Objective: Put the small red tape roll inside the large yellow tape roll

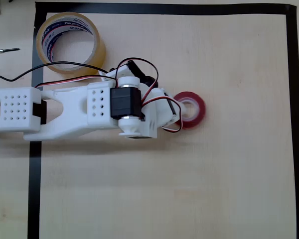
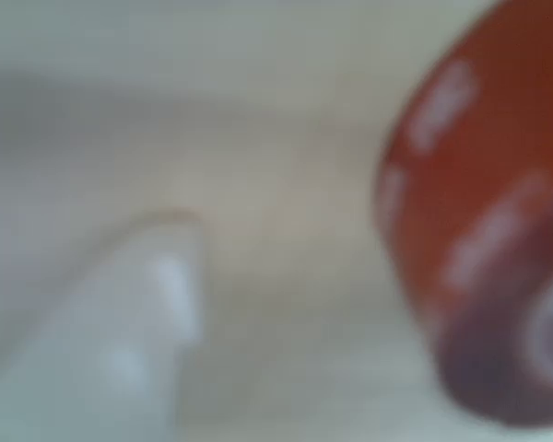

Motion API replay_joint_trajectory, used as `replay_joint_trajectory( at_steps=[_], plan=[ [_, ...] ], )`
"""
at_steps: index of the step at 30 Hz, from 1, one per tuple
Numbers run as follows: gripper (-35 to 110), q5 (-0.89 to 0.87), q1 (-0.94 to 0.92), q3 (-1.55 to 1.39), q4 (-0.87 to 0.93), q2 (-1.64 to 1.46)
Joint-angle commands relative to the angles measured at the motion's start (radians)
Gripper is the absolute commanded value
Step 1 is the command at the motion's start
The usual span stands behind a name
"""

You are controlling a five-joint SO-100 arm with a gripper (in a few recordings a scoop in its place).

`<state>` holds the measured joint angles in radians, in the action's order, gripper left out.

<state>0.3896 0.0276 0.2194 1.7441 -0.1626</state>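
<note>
In the overhead view the white arm [image 1: 74,107] runs off the left edge, so its base is cut off, and its wrist covers the left rim of the small red tape roll [image 1: 193,108] along with the gripper's fingertips; whether the jaws stand apart or closed cannot be told. The wrist view is heavily blurred: the small red tape roll [image 2: 484,212] is cropped by the right edge, and one pale finger [image 2: 134,341] is a soft shape cut by the bottom edge.
</note>
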Motion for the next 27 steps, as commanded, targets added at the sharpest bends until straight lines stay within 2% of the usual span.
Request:
replay_joint_trajectory(
  at_steps=[1,11,16,21,27],
  plan=[
    [0,0.005,-0.009,0.014,0.063,-0.046],
    [0,0.002,-0.023,0.02,0.064,-0.13],
    [0,0.008,-0.023,-0.002,0.064,-0.293],
    [0,0.003,0.032,-0.233,0.064,-0.657],
    [0,-0.069,0.158,-0.71,0.064,-1.149]
  ],
)
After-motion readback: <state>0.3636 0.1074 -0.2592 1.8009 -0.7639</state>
